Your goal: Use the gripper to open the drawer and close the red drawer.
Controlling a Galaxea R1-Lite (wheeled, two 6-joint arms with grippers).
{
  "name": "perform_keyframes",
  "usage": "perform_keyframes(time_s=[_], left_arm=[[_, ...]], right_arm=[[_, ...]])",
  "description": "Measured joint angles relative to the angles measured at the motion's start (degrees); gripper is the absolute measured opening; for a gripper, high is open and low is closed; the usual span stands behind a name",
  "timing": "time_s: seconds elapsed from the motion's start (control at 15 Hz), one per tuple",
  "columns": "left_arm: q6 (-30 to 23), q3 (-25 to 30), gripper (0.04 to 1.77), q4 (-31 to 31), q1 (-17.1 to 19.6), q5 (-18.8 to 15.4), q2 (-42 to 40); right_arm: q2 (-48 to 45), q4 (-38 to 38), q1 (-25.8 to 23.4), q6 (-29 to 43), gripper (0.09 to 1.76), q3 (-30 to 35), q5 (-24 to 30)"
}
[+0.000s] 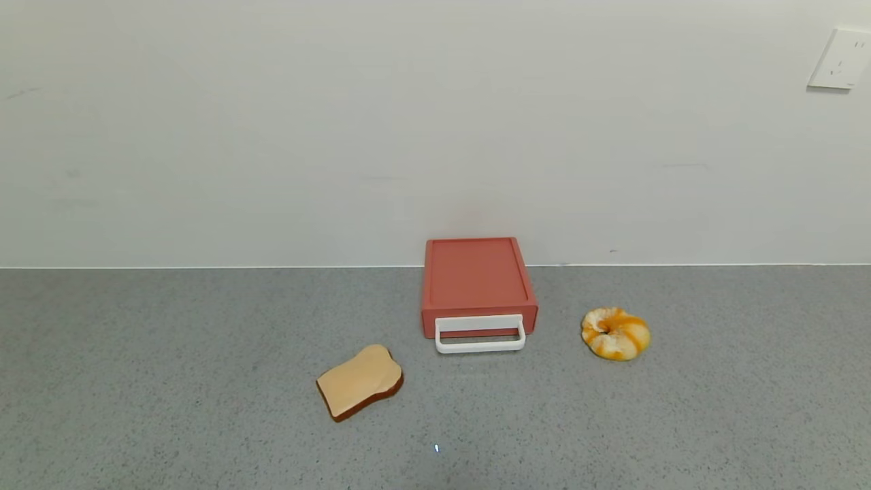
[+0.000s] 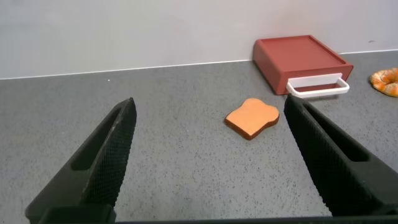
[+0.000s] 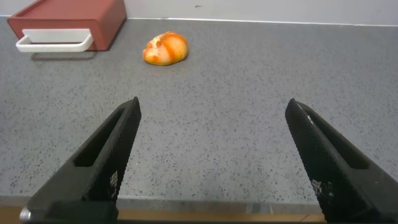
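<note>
Drawer (image 1: 476, 282) seen at back edge of table (image 1: 170, 381), roughly mid-width, rear against wall (image 1: 340, 136). Tray appears pushed in; white handle (image 1: 480, 335) sticks out from front face toward near edge, lying just above tabletop. Lid flat, level.

Bread slice (image 1: 359, 381) lies flat nearer the near edge, just left of drawer's front, apart from it. Bun (image 1: 616, 332), orange-and-white, sits right of drawer, near but not touching, about level w/ handle. Wall socket (image 1: 841, 58) noted at upper right of wall.

Neither arm seen in head view.

Left gripper (image 2: 208, 162): fingers spread wide, nothing between them; held high over bare table toward left side, well apart from drawer. Bread, drawer and handle visible beyond it in left wrist view.

Right gripper (image 3: 214, 158): fingers likewise spread wide, holding nothing; well above table at near edge, right side. Bun and drawer corner w/ handle seen farther off in right wrist view. No contact w/ any item by either gripper.
</note>
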Motion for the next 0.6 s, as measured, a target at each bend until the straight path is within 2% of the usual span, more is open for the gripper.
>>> perform_keyframes(time_s=[0.33, 0.6], left_arm=[[0.0, -12.9, 1.72, 2.5, -0.1, 0.1, 20.4], [0.9, -25.0, 1.72, 8.7, -0.1, -0.7, 37.6]], right_arm=[[0.0, 0.0, 0.1, 0.0, 1.71, 0.0, 0.0], [0.0, 0.0, 0.1, 0.0, 1.71, 0.0, 0.0]])
